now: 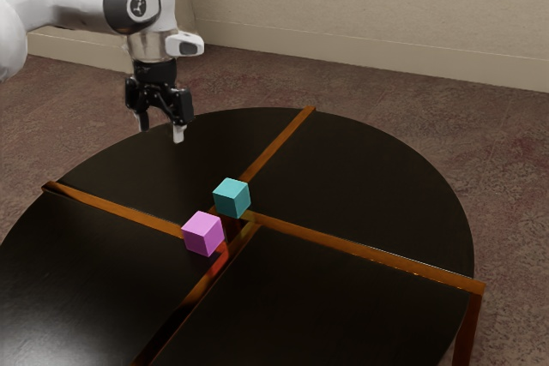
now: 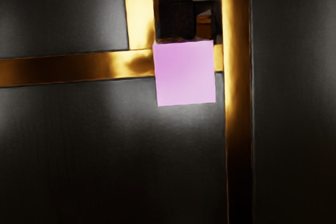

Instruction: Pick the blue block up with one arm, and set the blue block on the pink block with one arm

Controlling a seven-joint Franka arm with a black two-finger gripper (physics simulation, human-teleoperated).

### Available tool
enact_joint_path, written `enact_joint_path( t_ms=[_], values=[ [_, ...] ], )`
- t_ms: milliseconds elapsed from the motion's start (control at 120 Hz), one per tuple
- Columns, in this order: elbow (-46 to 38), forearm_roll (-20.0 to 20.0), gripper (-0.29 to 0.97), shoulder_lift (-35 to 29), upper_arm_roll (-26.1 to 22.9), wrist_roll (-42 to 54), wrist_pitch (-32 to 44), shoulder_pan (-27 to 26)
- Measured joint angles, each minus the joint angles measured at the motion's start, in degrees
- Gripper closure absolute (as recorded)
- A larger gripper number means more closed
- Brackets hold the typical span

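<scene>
The table (image 1: 360,169), quartered by orange strips (image 1: 343,247), carried both blocks near its centre. The gripper (image 1: 161,132) hung well apart from them, jaws spread, gripping nothing. The blue block (image 1: 232,197) sat on the table just beside the pink block (image 1: 203,233).

Nothing can be read anywhere: the blue block (image 1: 232,197), pink block (image 1: 203,233) and counter (image 1: 360,186) have plain faces, and the round mark on the joint cap (image 1: 137,4) is too small to make out.

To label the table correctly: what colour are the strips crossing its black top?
The strips are a glossy orange-gold, clearest in the wrist view.
</scene>
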Motion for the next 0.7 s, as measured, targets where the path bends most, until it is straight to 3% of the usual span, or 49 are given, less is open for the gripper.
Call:
enact_joint_path(
  t_ms=[117, 400, 700],
  values=[
    [0.0, -1.3, 0.00, 5.4, 0.0, -1.4, 5.4, -0.7],
    [-5.9, -2.5, 0.00, 7.7, 0.0, -3.6, 21.1, -1.4],
    [-3.0, -2.7, 0.00, 13.8, -0.1, -4.9, 29.5, -1.3]
  ],
)
